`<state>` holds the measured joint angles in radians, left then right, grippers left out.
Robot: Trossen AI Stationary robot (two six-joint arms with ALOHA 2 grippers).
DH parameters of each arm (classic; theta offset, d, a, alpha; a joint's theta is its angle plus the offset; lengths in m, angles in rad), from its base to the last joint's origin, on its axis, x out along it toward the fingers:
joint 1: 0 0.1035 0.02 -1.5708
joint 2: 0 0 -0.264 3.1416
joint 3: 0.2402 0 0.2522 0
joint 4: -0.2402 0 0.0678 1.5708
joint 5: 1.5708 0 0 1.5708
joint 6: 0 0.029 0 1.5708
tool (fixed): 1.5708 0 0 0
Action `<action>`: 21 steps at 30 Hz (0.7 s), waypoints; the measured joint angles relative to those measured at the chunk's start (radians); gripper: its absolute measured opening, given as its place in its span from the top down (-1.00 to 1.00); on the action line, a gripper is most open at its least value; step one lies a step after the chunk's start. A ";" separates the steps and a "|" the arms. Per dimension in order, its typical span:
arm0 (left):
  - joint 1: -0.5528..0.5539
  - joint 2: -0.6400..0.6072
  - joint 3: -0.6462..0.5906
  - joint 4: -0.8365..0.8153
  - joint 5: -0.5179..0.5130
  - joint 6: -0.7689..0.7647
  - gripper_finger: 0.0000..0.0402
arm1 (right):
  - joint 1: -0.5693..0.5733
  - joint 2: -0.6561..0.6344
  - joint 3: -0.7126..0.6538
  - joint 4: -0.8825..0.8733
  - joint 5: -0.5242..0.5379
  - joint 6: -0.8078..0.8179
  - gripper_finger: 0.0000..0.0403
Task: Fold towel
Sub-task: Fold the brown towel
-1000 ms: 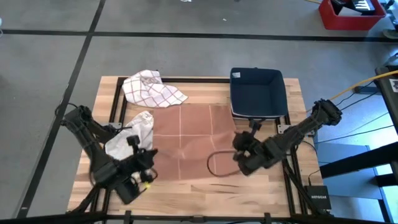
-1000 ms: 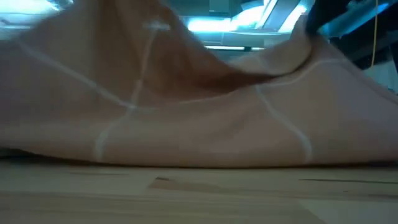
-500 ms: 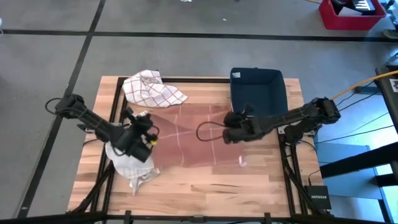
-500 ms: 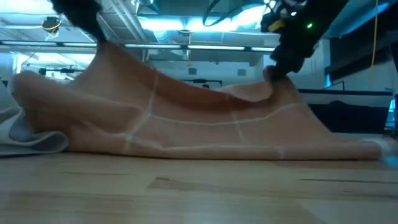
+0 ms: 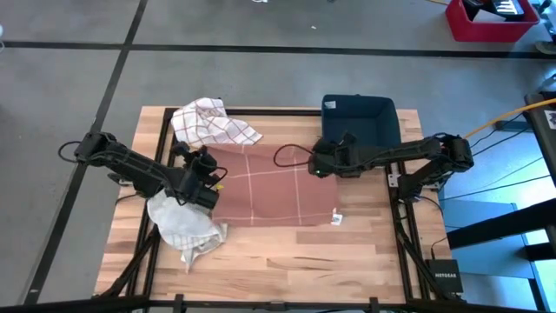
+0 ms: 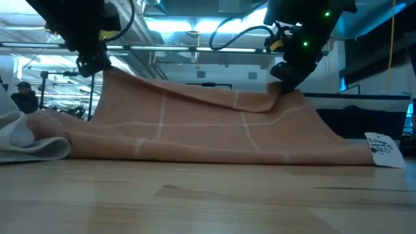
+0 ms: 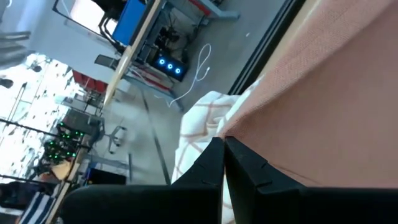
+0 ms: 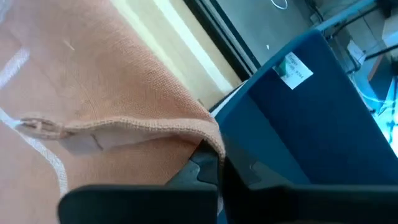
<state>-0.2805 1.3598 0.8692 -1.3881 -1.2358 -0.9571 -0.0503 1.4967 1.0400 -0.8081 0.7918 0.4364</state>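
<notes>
The salmon towel [image 5: 271,187] with white grid lines lies folded over on the wooden table, its fold toward the near edge and a white label [image 5: 337,218] at the fold's right end. My left gripper [image 5: 208,179] is shut on the upper layer's left corner. My right gripper [image 5: 320,166] is shut on its right corner, beside the blue bin [image 5: 358,130]. In the low view both grippers [image 6: 91,65] [image 6: 283,83] hold that edge above the table. My left gripper pinches the towel's left corner [image 7: 235,132] between its two fingers, coming from the table's left and slanting down. The corner is lifted, and the cloth slopes from it down to the table. My right gripper pinches the towel's hemmed right corner [image 8: 209,138] between its two fingers, coming from the table's right and slanting down. The corner is held up, and the edge [image 6: 214,99] sags a little between the two grippers.
A white checked towel [image 5: 213,123] lies crumpled at the far left of the table. Another white cloth [image 5: 184,229] lies bunched at the left, near my left arm. The blue bin stands at the far right, close behind my right gripper.
Both grippers have gone from near the table's near edge toward its far edge and come down, staying shut on the towel's corners. The held edge has been carried over the rest of the towel, which now lies folded in half with the fold nearest.
</notes>
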 joint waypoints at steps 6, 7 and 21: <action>0.044 0.000 0.000 0.030 0.000 0.052 0.96 | -0.045 0.000 0.000 0.039 -0.048 -0.019 0.92; 0.052 0.000 0.000 0.036 0.001 0.056 0.92 | -0.051 0.000 0.000 0.044 -0.051 -0.022 0.87; 0.058 -0.083 0.084 0.057 0.350 0.128 0.03 | -0.070 0.000 0.113 -0.158 -0.090 -0.037 0.05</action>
<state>-0.2224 1.2771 0.9535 -1.3312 -0.8858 -0.8296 -0.1202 1.4970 1.1534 -0.9657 0.7015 0.3997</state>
